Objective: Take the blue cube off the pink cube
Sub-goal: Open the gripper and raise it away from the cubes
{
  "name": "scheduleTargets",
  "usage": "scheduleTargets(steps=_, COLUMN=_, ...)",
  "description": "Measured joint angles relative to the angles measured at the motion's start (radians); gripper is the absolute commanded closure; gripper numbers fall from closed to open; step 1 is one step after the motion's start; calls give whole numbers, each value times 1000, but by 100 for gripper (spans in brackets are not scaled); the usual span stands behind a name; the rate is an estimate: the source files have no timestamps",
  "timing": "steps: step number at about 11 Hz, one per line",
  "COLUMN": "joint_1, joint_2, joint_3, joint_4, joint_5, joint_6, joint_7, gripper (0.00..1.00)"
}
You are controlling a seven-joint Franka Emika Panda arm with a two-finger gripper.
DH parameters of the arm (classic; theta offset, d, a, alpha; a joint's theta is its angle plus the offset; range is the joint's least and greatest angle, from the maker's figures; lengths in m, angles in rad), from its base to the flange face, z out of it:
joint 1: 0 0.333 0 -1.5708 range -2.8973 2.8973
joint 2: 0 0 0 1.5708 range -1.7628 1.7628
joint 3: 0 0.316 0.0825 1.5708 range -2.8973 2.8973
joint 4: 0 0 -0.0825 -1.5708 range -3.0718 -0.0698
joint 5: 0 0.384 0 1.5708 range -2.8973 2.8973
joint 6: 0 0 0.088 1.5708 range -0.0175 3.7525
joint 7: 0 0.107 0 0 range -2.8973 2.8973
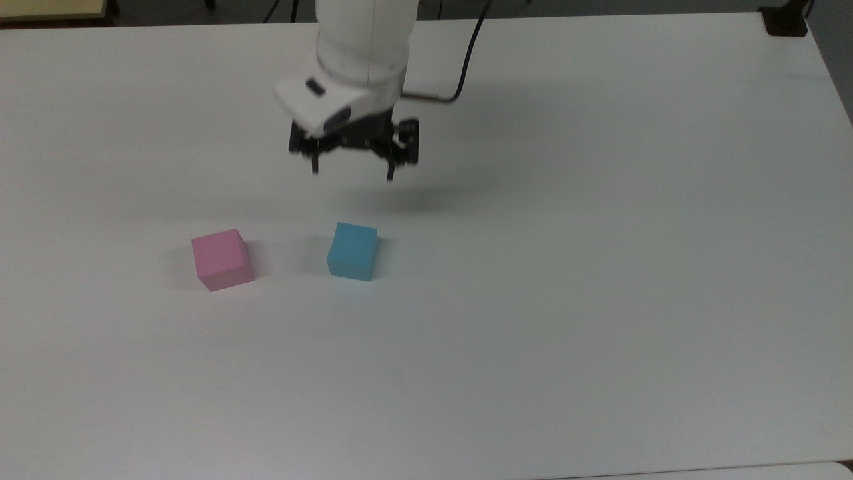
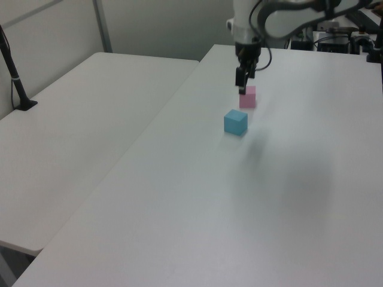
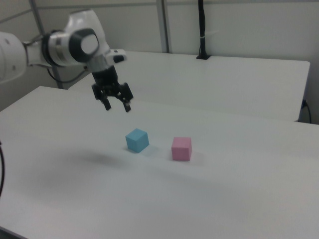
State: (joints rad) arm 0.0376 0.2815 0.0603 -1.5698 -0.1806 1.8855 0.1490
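Observation:
The blue cube [image 1: 352,251] [image 2: 236,122] [image 3: 137,140] rests on the white table by itself. The pink cube [image 1: 222,259] [image 2: 248,97] [image 3: 181,148] stands on the table a short gap away, to the blue cube's left in the top view. Nothing is stacked on either cube. My gripper [image 1: 352,173] [image 2: 242,88] [image 3: 117,107] hangs in the air above the table, beyond the blue cube in the top view, open, with nothing between its fingers.
The white table [image 1: 533,300] stretches wide around the cubes. A second white table [image 2: 78,125] adjoins it in the left view. A black post [image 2: 15,78] stands on that table's outer edge. A dark mount [image 1: 785,20] sits at the top view's upper right corner.

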Motion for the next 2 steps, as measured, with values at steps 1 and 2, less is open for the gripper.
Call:
scheduleTargets(steps=1, joint_1=4, joint_2=-59, joint_3=0, joint_4=-1, joint_5=18, joint_6=-79, joint_7=7, gripper=0)
scheduleTargets(steps=2, joint_1=4, joint_2=-114, joint_3=-6, joint_4=-7, joint_5=49, joint_6=-134, joint_7=7, gripper=0)
